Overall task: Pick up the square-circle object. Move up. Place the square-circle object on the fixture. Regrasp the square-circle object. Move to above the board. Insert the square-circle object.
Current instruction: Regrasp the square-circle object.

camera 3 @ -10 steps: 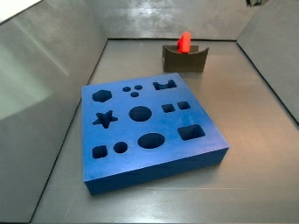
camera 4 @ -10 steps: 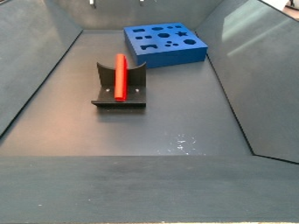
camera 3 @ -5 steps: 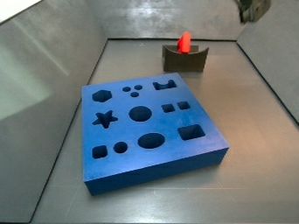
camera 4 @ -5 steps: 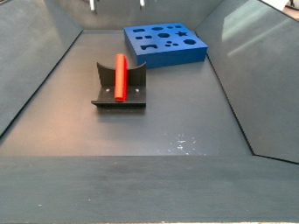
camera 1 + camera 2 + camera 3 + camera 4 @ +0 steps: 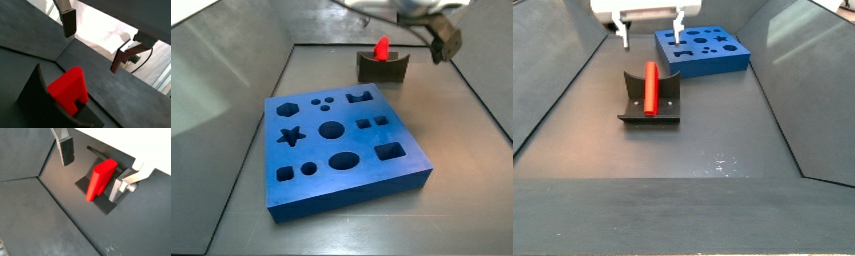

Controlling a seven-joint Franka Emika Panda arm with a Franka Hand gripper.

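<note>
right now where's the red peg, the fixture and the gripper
square-circle object (image 5: 649, 86): side view, mid-shaft, resting on the fixture.
fixture (image 5: 382, 69): side view, front face of the dark block.
gripper (image 5: 648, 38): side view, midway between its open fingertips, above the peg.

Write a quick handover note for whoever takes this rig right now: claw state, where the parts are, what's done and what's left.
Claw: open, empty, above the fixture.
Square-circle object: resting on the fixture, untouched by the fingers.
Board: on the floor, apart from the fixture, all holes empty.
Done: pick-up, lift, placement on the fixture.
Left: regrasp the peg, move above the board, insert it.
</note>
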